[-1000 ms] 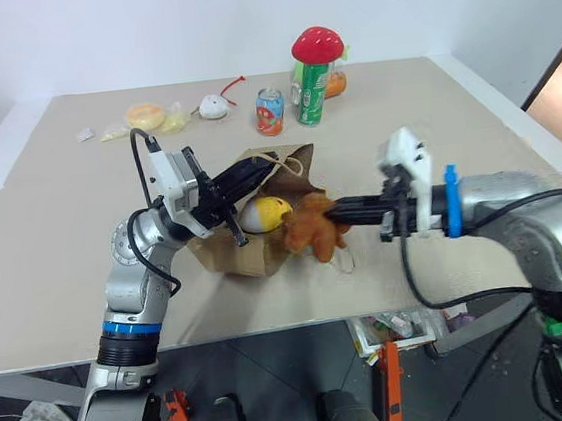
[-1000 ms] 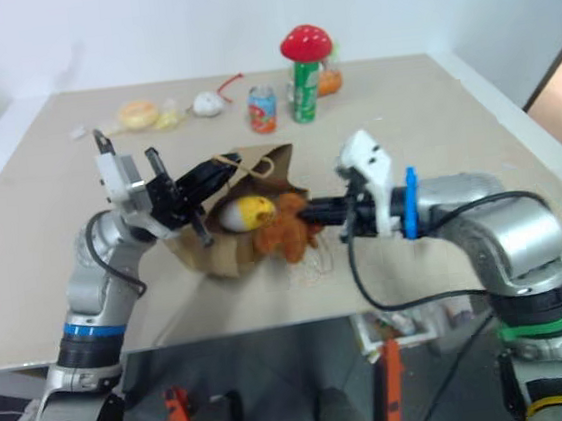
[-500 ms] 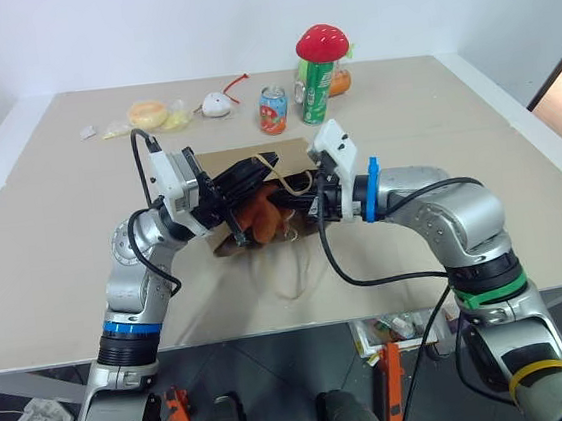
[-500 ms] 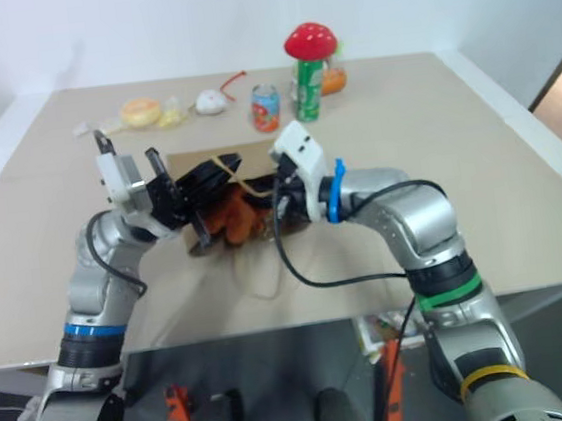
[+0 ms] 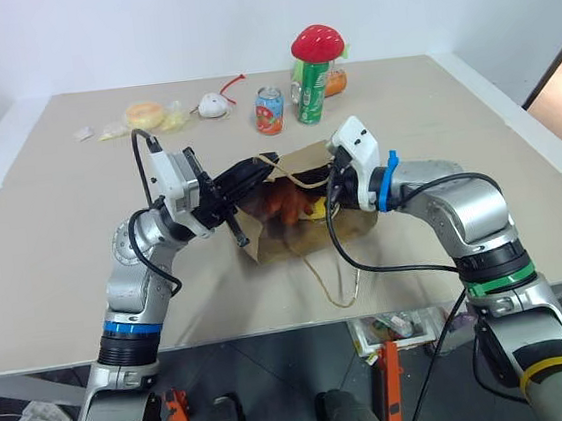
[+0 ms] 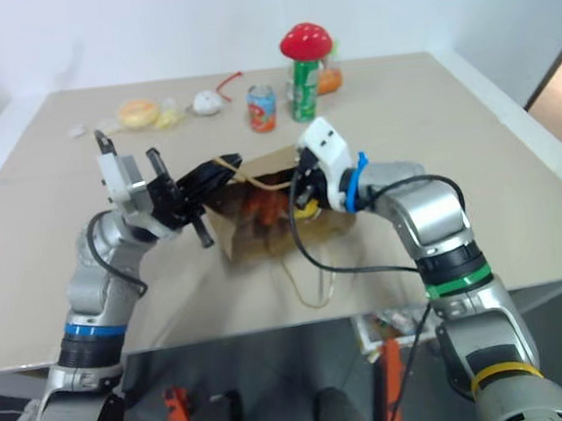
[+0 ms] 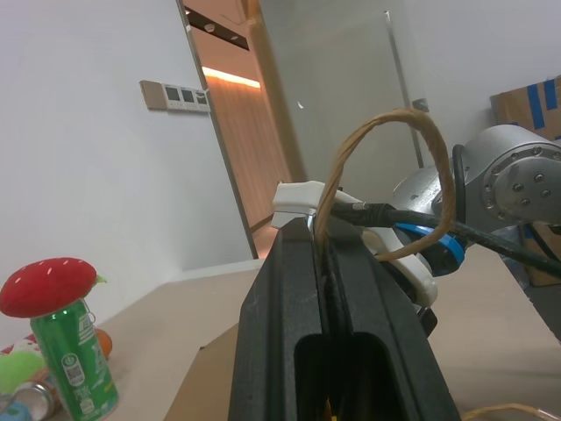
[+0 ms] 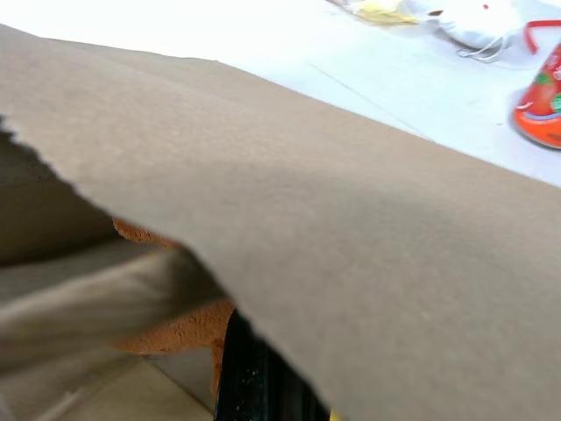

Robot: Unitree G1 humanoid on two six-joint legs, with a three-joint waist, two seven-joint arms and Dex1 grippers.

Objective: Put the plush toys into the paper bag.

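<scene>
The furry brown toy [image 5: 282,202] is inside the open mouth of the paper bag [image 5: 313,229] on the desk [image 5: 53,244], beside the smooth yellow egg toy [image 5: 314,210]. The right pincer [image 8: 254,373], closed on the brown toy, reaches into the bag. The left pincer [image 7: 326,289] pinches a twisted paper handle [image 7: 377,145]; next the right one should let go and come out.
</scene>
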